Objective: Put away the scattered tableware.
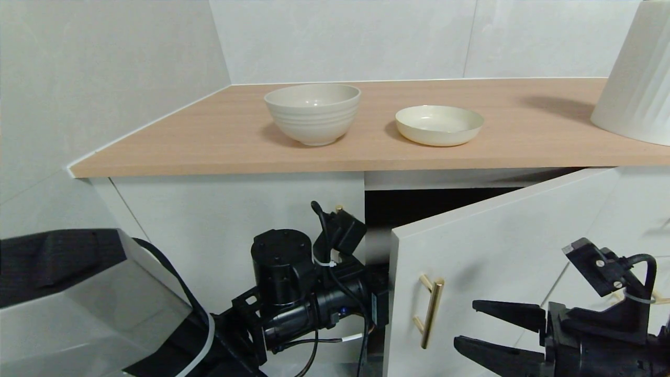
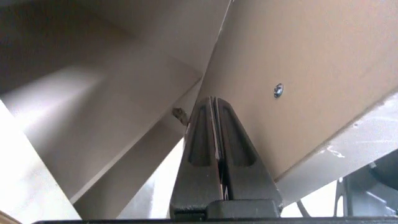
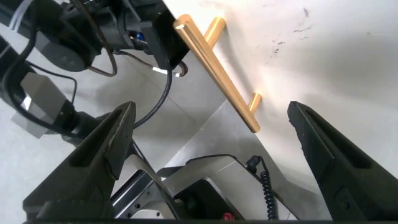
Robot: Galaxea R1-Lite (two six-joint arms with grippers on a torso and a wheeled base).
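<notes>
Cupboard inside (image 1: 434,207) dark, left hand (image 2: 213,111) behind door (image 1: 497,251)

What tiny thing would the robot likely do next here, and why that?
Probably push the white cabinet door wider open from behind with the closed left gripper. The door stands only partly open, and the cream ribbed bowl and shallow cream dish sit on the wooden countertop.
</notes>
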